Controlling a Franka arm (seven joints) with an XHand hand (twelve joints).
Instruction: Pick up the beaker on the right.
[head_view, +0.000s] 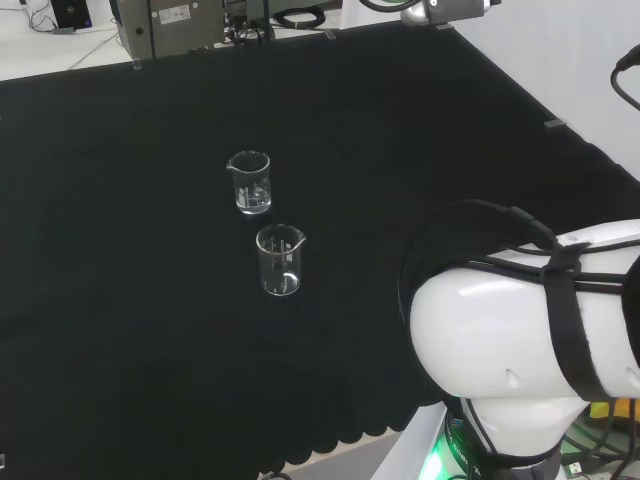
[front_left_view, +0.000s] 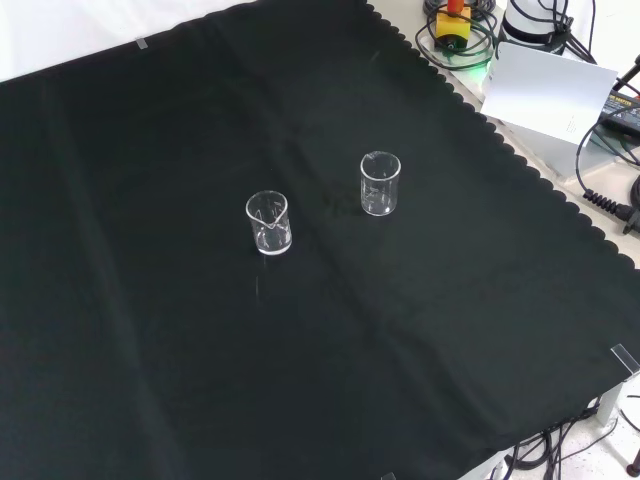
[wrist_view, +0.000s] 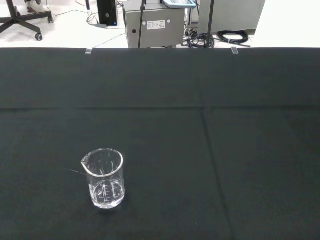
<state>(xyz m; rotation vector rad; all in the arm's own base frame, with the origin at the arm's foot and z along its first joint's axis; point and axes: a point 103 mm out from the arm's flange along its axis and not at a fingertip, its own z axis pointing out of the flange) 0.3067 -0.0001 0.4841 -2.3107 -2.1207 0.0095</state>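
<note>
Nothing is done yet: two beakers stand upright on the black cloth (front_left_view: 150, 350), near the centre of the front view. The right beaker (front_left_view: 380, 183) and the left beaker (front_left_view: 268, 222) are untouched. I cannot tell the fingers' state.
</note>
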